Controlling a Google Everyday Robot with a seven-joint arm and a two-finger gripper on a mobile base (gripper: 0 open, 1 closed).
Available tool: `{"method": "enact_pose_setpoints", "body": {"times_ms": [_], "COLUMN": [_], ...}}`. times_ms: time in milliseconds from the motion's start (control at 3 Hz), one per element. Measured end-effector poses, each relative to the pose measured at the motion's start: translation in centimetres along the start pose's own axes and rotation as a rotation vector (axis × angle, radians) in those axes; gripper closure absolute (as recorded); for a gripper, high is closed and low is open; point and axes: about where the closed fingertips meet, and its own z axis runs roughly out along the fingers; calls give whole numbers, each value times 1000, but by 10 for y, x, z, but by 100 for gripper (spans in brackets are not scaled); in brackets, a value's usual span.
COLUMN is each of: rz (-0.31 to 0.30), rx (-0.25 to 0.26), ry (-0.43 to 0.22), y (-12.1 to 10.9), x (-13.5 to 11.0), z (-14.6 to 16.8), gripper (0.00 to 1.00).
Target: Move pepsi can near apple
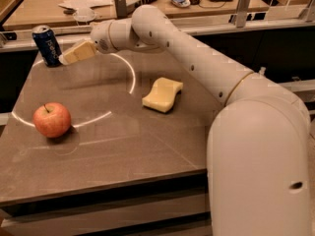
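The gripper [67, 58] is hovering just right of the can [47, 45], its spread untellable; the apple [51, 119] is sitting well apart.

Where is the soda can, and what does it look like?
Look at the big brown table, then its far left corner. The pepsi can stands upright there, just beside the robot's gripper. It is the only dark blue thing with a silver top; the apple is round and red, the sponge flat and yellow.

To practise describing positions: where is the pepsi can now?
Camera view: the pepsi can stands on the table, far left corner, the gripper just right of it.
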Motion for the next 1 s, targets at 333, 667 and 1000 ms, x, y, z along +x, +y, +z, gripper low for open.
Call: {"method": "enact_pose_setpoints", "body": {"times_ms": [333,667,1000], "rz": [54,75,76], "rx": [6,7,1], "ry": [23,28,2], "y": [1,1,-5], "x": [-2,-1,3], "z": [39,73,103], "gripper": [0,0,0]}}
